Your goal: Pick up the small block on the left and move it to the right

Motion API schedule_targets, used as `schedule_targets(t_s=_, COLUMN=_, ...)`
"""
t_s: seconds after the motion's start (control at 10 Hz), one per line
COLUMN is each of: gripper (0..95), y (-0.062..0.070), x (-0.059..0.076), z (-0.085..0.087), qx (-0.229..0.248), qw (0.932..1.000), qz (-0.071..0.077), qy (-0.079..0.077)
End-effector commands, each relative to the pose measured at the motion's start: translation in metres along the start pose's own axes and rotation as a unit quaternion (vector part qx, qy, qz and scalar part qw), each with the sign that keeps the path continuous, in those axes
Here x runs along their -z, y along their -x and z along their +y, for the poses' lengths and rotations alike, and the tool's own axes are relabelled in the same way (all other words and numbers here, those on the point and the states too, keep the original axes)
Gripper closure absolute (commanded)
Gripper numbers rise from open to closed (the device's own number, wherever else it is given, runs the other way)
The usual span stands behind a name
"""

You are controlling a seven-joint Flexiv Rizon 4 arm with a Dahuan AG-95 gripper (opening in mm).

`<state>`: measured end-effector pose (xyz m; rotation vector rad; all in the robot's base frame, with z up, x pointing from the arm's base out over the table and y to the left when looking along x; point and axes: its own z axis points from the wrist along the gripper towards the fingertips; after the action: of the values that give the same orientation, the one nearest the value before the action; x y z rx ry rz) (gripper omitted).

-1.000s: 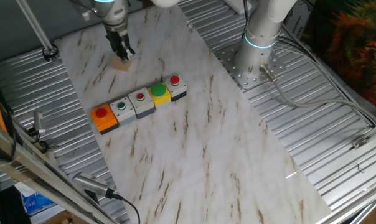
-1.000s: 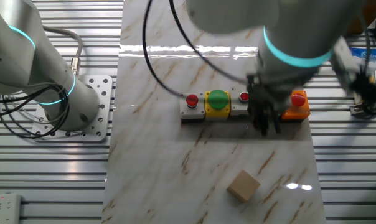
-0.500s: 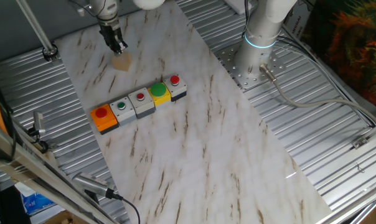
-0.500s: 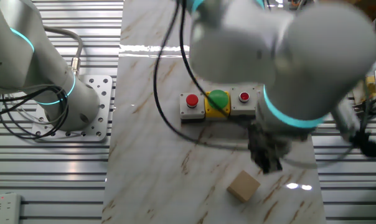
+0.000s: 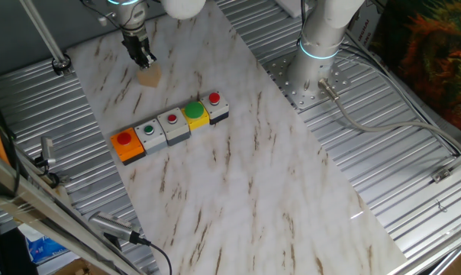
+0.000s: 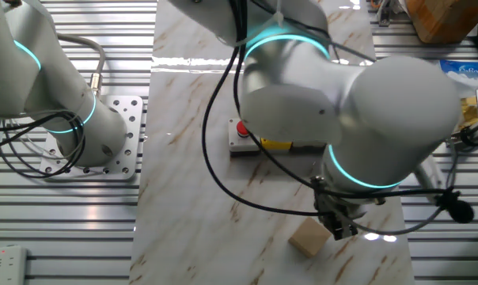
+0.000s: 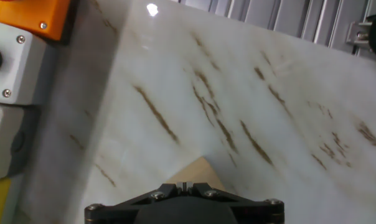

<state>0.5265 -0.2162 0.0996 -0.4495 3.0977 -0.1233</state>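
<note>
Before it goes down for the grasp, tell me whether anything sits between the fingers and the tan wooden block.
Nothing visible does. The gripper hangs just beside the small block with only bare marble between them. The row of button boxes lies farther along the table, out of that gap. The fingers are closed.

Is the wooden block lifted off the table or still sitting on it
Sitting on it. The wooden block lies flat on the marble table; the gripper hovers just above, not holding it.
</note>
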Motion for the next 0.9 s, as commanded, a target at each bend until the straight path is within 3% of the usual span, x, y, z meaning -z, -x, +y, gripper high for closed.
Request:
schedule_targets(t_s=0.1, gripper=95.0, y=-0.0005, x=-0.0004, z=-0.0007, qx=-0.001, qw=1.0000, qz=0.001, qy=0.000)
schedule_targets(t_s=0.9, gripper=95.0, y=0.0004, x=-0.0005, z=-0.0006, qx=-0.008, qw=1.0000, qz=-0.004, qy=0.003)
